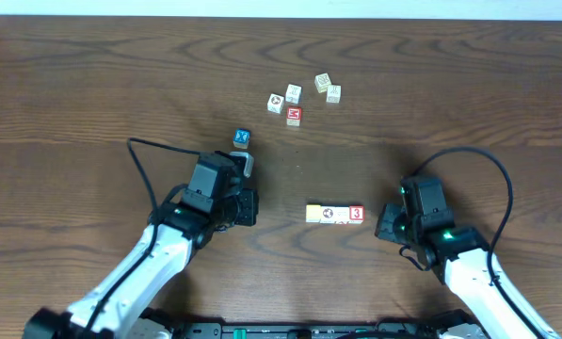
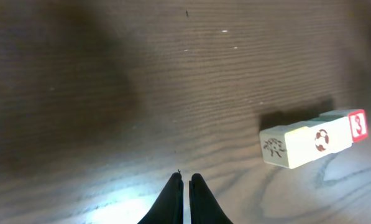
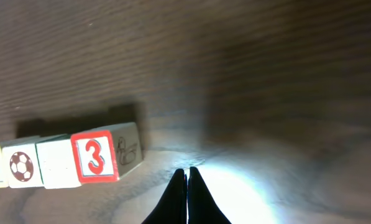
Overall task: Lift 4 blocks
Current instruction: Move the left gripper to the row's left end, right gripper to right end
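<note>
Closest to the lens, find the left gripper [image 2: 186, 182] clenched on nothing, hanging low over the bare wood of the table [image 2: 110, 74]. Find the right gripper [image 3: 186, 177] in the same state: pinched tight, empty. Between them, see the row of four blocks [image 1: 334, 215] lying flat on the table, touching end to end: pale yellow block [image 1: 313, 214] at the left arm's end, then two white blocks [image 1: 335, 215] with small marks, then the block with a red 3 [image 3: 95, 157] at the right arm's end. Judging from overhead, place the left gripper near but apart from the yellow end and the right gripper just beside the red 3 end, touching neither. Cannot spot any gap under the row, so count nothing as lifted yet. Done so far, by the look of it: blocks lined up, an arm standing at each end. Left to do: press in from both ends, hold the squeeze, raise all four together. Expect the row to buckle in the middle if the push goes off-centre. Farther back, note a blue cube [image 1: 241, 138] and a loose group of cubes [image 1: 299, 97], well apart from the row and likely no part of the job
</note>
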`<state>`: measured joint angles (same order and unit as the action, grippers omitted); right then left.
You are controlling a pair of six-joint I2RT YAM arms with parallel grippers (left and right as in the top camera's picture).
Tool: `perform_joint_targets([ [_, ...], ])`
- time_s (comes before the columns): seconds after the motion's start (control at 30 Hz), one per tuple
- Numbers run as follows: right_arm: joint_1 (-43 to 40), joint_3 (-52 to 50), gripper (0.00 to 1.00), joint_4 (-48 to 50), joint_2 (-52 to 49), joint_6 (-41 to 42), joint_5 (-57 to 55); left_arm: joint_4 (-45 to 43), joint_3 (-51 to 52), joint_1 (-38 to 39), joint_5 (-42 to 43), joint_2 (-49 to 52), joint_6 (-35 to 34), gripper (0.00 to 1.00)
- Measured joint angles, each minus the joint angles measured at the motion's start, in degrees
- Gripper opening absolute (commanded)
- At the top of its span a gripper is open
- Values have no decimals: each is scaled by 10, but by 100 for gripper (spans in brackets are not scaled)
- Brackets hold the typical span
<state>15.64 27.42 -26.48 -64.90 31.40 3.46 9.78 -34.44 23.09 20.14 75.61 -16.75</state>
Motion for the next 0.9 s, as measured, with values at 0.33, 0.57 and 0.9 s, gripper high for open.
perform_joint_targets([
  [0.33, 0, -37, 1, 78, -5, -24, 62, -78, 0, 20, 47, 97, -3, 7],
  [0.57, 0, -37, 1, 109, -45, -50, 77, -102, 0, 52, 55, 119, -13, 7],
  [0.9, -1, -38, 1, 190, -130, -74, 103, -120, 0, 54, 57, 119, -24, 7],
])
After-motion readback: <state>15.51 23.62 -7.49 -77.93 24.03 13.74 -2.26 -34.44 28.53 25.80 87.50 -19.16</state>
